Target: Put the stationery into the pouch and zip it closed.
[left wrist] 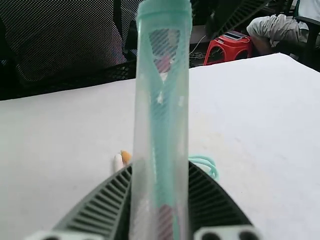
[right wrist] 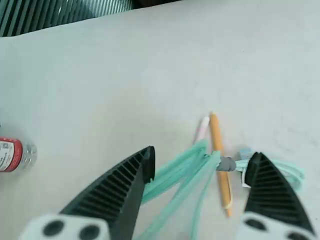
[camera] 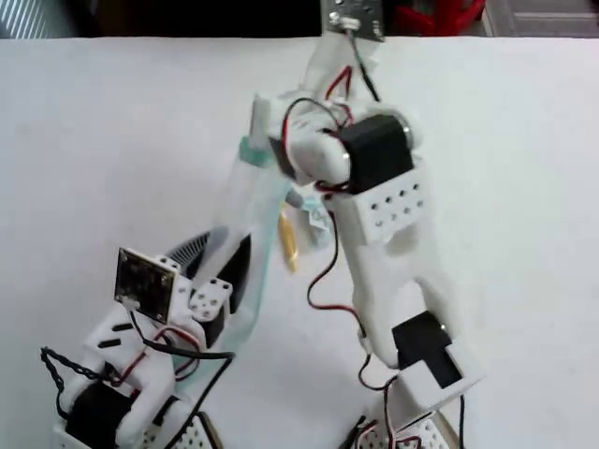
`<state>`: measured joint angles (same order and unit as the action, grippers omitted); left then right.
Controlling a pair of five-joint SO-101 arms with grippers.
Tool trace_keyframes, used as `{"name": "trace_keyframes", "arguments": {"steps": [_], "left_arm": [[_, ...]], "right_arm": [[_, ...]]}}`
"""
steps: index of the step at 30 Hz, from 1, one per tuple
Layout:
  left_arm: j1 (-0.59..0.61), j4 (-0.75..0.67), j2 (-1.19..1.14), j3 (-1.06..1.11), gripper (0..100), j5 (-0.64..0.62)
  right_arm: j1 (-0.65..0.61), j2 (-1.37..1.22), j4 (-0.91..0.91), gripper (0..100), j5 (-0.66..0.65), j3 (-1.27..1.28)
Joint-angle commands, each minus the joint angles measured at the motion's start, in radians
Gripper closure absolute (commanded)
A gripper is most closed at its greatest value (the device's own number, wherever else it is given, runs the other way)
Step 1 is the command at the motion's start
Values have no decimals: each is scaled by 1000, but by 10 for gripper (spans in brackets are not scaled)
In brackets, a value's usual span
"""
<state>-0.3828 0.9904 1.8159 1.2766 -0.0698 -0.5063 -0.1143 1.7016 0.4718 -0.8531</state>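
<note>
Clamping the translucent teal pouch (left wrist: 162,100) between its ribbed dark jaws, the left pincer (left wrist: 160,169) grips it by the lower part, and the pouch stands upright out of the jaws, hiding the table (camera: 112,140) straight ahead of them. Something pinkish shows through the pouch wall, too dim to name.

The right pincer (right wrist: 202,155) is spread wide and grasps nothing. The pouch's teal zipper edges run up between its two jaws, and a grey zipper pull (right wrist: 226,164) sits just inside one jaw without touching it. An orange pencil (right wrist: 219,160) lies on the table under that gap, with a pale pink pen (right wrist: 201,131) just beside it, both outside the pouch. A looped teal cord (right wrist: 287,172) lies past the jaw nearest the pull.

From above, the right arm's white body covers the pouch's far end, so the grip point there is hidden.

A small bottle with a red label (right wrist: 12,154) stands well apart, beyond the right pincer's other jaw. A red object (left wrist: 230,44) sits off the table, far ahead of the left pincer.
</note>
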Motion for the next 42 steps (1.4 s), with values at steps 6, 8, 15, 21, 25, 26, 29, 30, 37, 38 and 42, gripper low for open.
{"name": "trace_keyframes", "arguments": {"steps": [6, 8, 15, 21, 25, 26, 29, 30, 37, 38, 42], "left_arm": [[4, -41, 12, -9, 910, -5], [4, -41, 12, -9, 910, -5], [4, -41, 12, -9, 910, -5], [4, -41, 12, -9, 910, -5], [4, -43, 12, -11, 909, -5], [4, -43, 12, -11, 906, -5], [4, -43, 12, -11, 871, -9], [4, -43, 12, -11, 864, -11], [4, -40, 12, -11, 872, -8], [4, -40, 12, -11, 872, -8], [4, -41, 12, -11, 872, -6]], "right_arm": [[-25, 8, 18, 711, -5, 8], [-61, 8, 19, 712, -52, 15], [-191, 128, 21, 797, -161, 153], [-203, 318, 19, 767, -166, 221], [-213, 344, 19, 765, -167, 319], [-232, 344, 19, 765, -181, 341], [-317, 348, 19, 769, -281, 388], [-340, 352, 19, 769, -302, 393], [-159, 320, -8, 768, -321, 164], [-124, 305, -21, 768, -316, 120], [-84, 239, -28, 765, -252, -60]]}}
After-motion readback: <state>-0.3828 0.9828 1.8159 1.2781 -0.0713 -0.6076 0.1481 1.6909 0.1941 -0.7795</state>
